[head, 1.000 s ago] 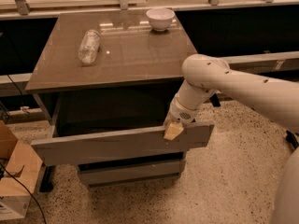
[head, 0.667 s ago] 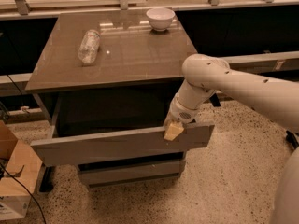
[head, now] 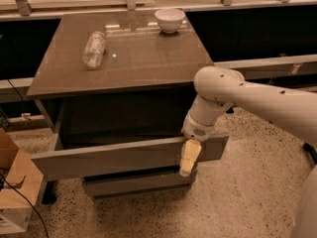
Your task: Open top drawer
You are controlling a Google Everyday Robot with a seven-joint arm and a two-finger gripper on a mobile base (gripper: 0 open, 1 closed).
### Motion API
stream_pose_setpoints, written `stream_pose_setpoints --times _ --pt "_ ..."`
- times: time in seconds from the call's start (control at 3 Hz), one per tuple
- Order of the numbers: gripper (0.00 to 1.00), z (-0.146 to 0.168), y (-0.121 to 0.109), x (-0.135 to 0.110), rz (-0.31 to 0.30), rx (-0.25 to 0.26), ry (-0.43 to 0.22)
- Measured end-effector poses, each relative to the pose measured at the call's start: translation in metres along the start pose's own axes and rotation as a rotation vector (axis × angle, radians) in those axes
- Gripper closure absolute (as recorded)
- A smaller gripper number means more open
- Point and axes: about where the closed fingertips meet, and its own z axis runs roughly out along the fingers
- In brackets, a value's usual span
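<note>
Top drawer: I see the top drawer (head: 114,157) pulled out, its plain grey front panel standing well forward of the cabinet's front edge. The box behind the panel is in dark shadow.
Panel tilt: in my view the panel runs slightly askew, its left end lower in the frame than its right end.
End effector: my end effector (head: 188,158) is at the upper edge of the panel, towards its right end. A pale yellowish part of it hangs down over the front face.
End effector state: it is not pinching the panel, but I cannot tell whether it is spread or pressed together; only the part in front of the panel shows.
Arm: the white arm (head: 257,103) comes in from the right and bends down at a rounded joint just above the panel.
Lower drawer: a shorter grey drawer front (head: 133,185) sits below the top drawer, protruding only a little.
Surface: the brown glossy surface (head: 143,63) of the cabinet carries two things, well apart.
Bottle: a clear plastic bottle (head: 94,48) lies on its side on the left part.
Bowl: a white bowl (head: 170,20) stands upright near the rear edge, right of centre.
Floor: speckled floor (head: 237,202); a cardboard box (head: 15,192) stands at the left edge, with a dark cable (head: 27,207) running across it.
</note>
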Motion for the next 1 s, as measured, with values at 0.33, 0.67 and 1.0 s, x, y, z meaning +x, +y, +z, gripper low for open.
stream_pose_setpoints --times 0.33,0.67,1.0 --pt "0.19 0.006 0.009 0.004 0.012 -0.018 0.012" --pt "0.42 0.010 0.026 0.007 0.025 -0.038 0.030" --pt "0.71 0.011 0.052 0.012 0.047 -0.047 0.045"
